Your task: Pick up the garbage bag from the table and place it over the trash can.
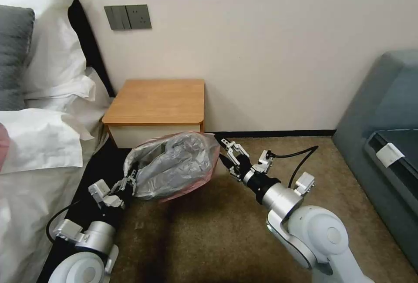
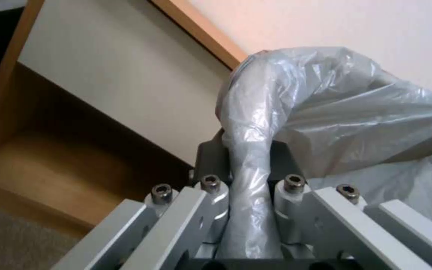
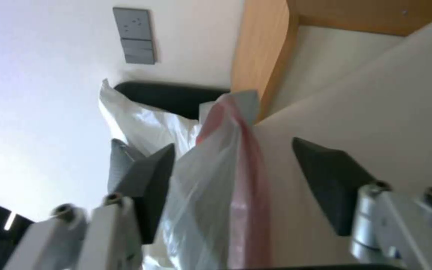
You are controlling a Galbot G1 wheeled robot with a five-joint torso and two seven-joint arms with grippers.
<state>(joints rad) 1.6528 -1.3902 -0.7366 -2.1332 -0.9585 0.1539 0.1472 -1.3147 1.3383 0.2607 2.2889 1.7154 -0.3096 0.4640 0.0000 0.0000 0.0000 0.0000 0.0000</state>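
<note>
We have the garbage bag [image 1: 174,165] off the nightstand [image 1: 159,100] and stretched in the air just in front of its white drawer, above the carpet. Our left gripper [image 1: 130,183] has its jaws closed on a bunched fold of the grey plastic. Our right gripper [image 1: 226,156] sits at the pink rim with its jaws spread apart, the rim lying loose between them. We judge the placing step is in hand; next we need the rim gripped on both sides and opened wide.
</note>
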